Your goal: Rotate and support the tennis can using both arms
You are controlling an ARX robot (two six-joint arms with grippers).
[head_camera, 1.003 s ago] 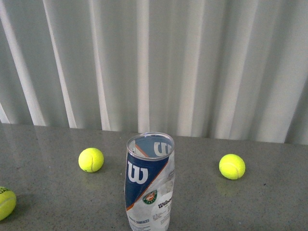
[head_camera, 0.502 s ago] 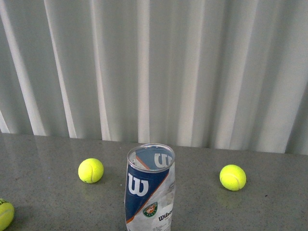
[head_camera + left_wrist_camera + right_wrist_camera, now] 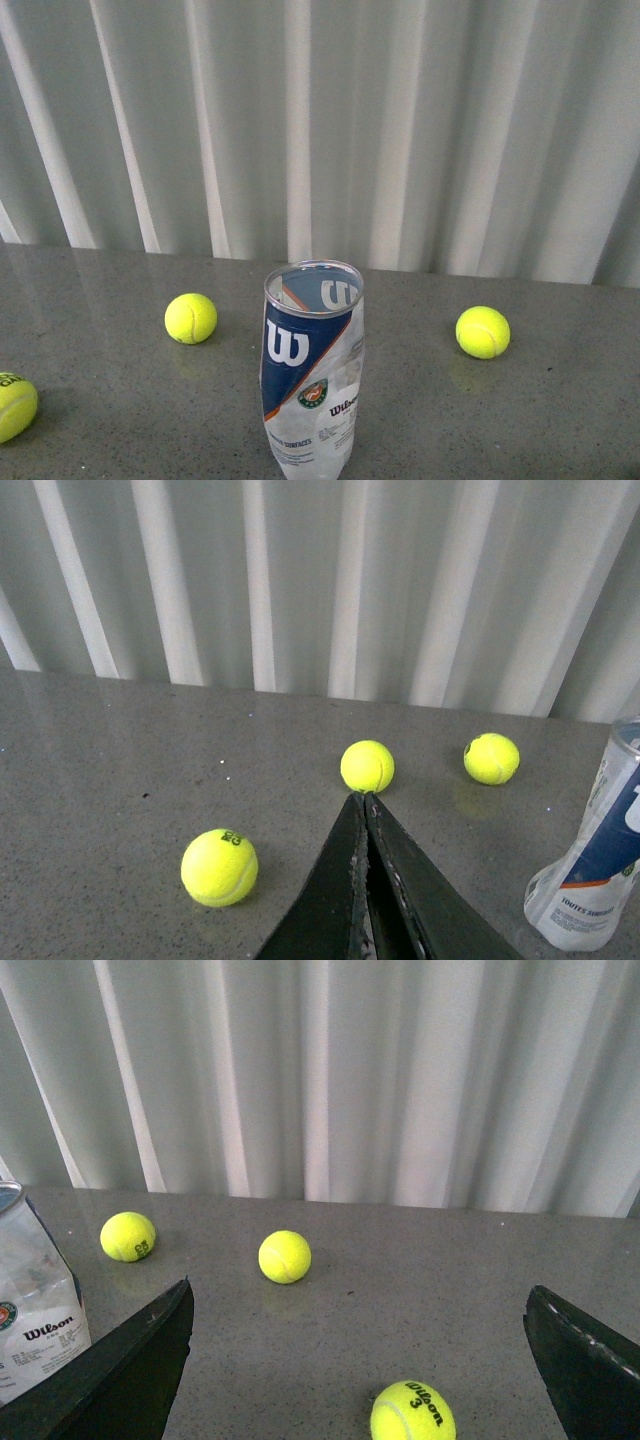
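The tennis can [image 3: 312,370] stands on end on the grey table, open metal rim up, navy "W" label facing me, leaning slightly. No arm shows in the front view. My left gripper [image 3: 362,796] is shut and empty above the table, and the can [image 3: 595,875] stands apart from it at the picture's edge. My right gripper [image 3: 360,1288] is wide open and empty, with one finger [image 3: 130,1370] close to the can [image 3: 35,1300], not touching it.
Four loose tennis balls lie on the table [image 3: 560,420]: one left of the can [image 3: 190,318], one right [image 3: 482,332], one at the far left edge [image 3: 15,405]. The fourth ball, marked "3" [image 3: 412,1412], lies between the right fingers. A pleated white curtain [image 3: 320,130] backs the table.
The whole scene in the front view slid down in the picture, then back up. The can and the balls keep their places relative to each other.
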